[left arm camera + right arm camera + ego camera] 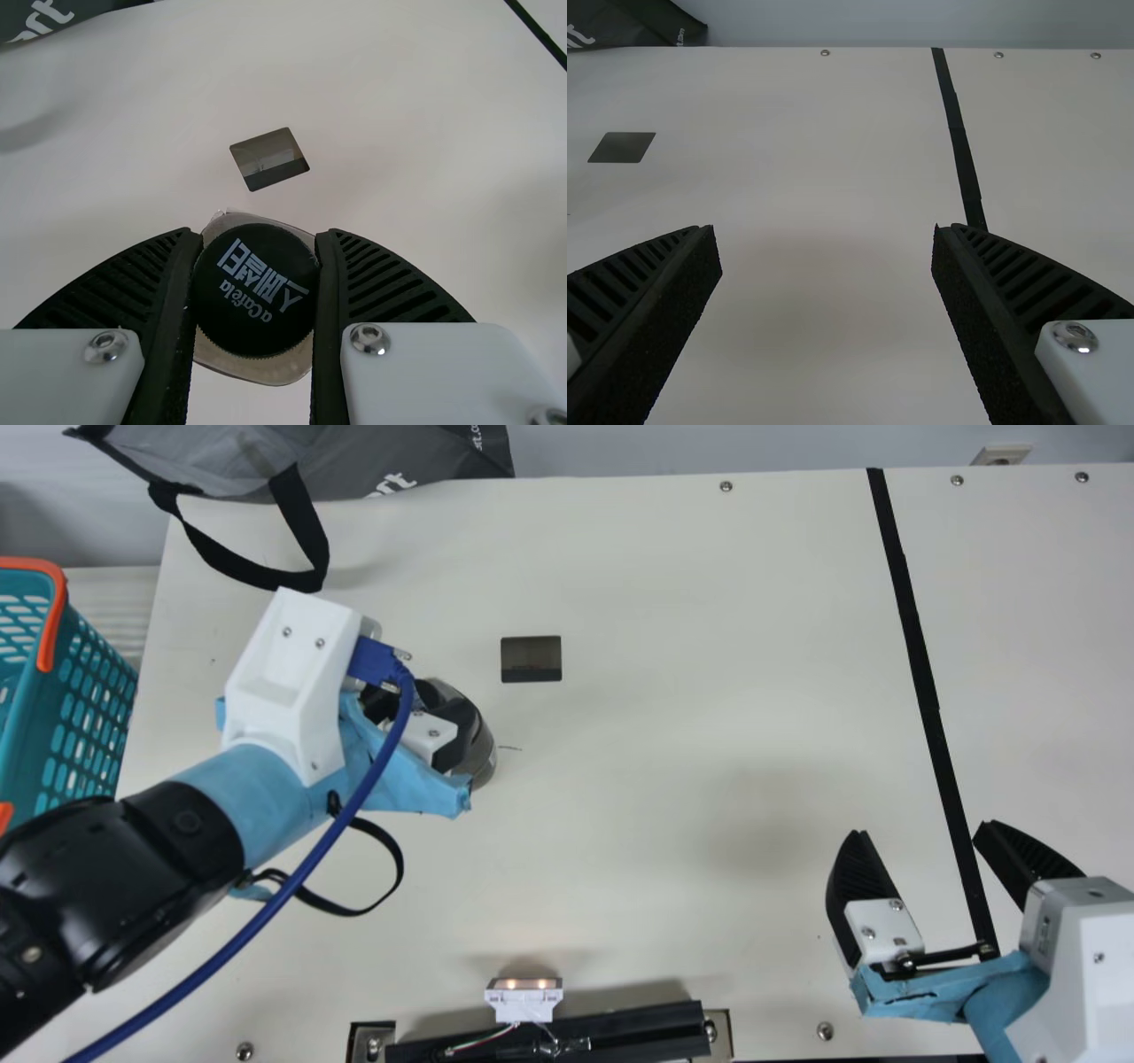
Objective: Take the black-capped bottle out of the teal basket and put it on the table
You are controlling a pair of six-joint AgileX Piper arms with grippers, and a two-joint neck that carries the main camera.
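Keep the bottle [483,757] upright, ease it down until its base sits flat on the worktop [638,806], then part the left fingers [179,297] evenly. They are clamped on its cap [255,292], out of the basket [40,731]; base contact I cannot tell. The right fingers [678,292] stand wide apart, empty.

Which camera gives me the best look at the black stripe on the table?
The main view, where the stripe runs from the far edge of the table to the right gripper. The right wrist view loses its near part behind a finger; the left wrist view catches a short corner piece.
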